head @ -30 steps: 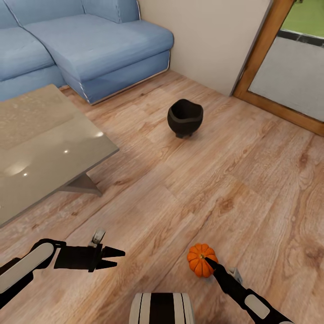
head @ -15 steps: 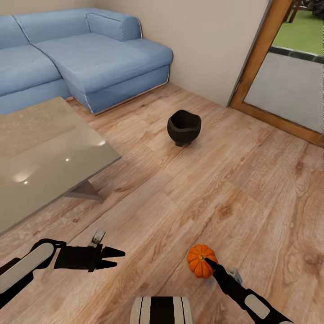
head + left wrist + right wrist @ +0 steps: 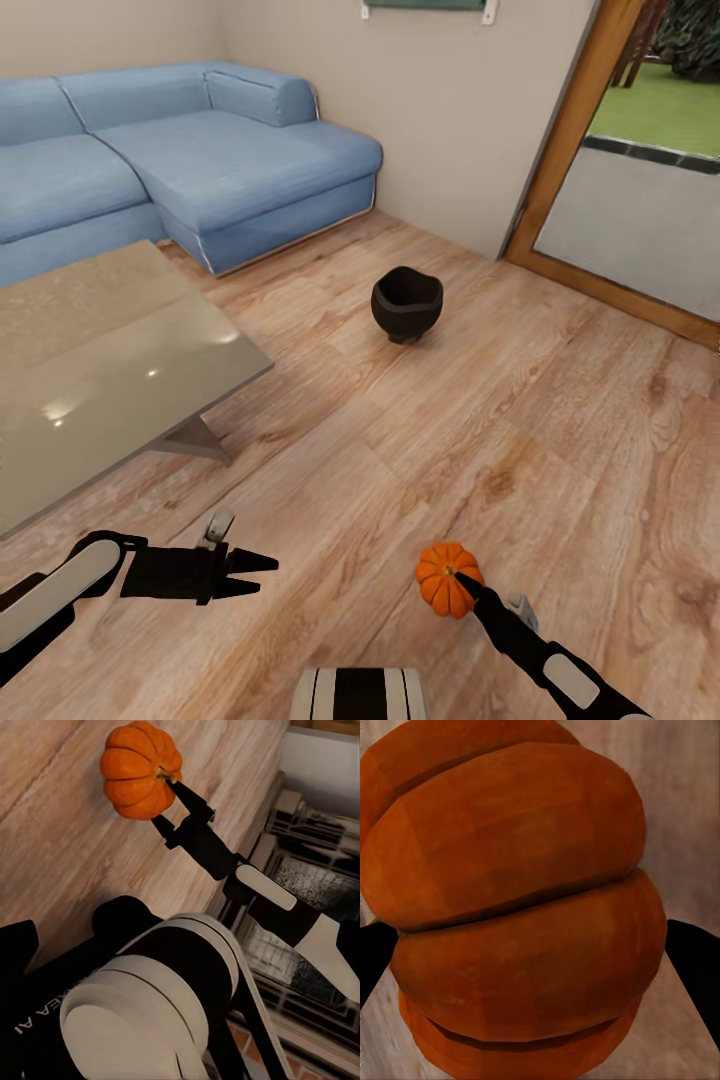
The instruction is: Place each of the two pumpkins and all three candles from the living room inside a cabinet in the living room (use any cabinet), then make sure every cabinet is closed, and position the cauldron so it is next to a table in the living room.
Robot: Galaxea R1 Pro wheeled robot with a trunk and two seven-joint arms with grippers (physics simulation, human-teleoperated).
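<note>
An orange ribbed pumpkin point(image 3: 437, 588) hangs just above the wooden floor at the lower right, with my right gripper point(image 3: 458, 578) shut on it. From the right wrist the pumpkin point(image 3: 521, 907) sits close up between two black fingers point(image 3: 694, 964). The left wrist view shows the same pumpkin point(image 3: 139, 769) held by the right gripper point(image 3: 166, 795). My left gripper point(image 3: 262, 575) hovers at the lower left, open, nothing between its fingers. The black cauldron point(image 3: 407, 303) stands upright on the floor ahead, apart from the glossy grey-olive table point(image 3: 110, 360) at the left.
A blue corner sofa point(image 3: 200, 160) runs along the back left wall behind the table. A wood-framed doorway point(image 3: 560, 150) opens to the outside at the right. Bare wooden floor point(image 3: 520, 400) lies between the cauldron and me.
The camera has tilted up, so the sofa, table and cauldron sit lower in the picture and more wall shows. Both arms and the held pumpkin keep their places.
</note>
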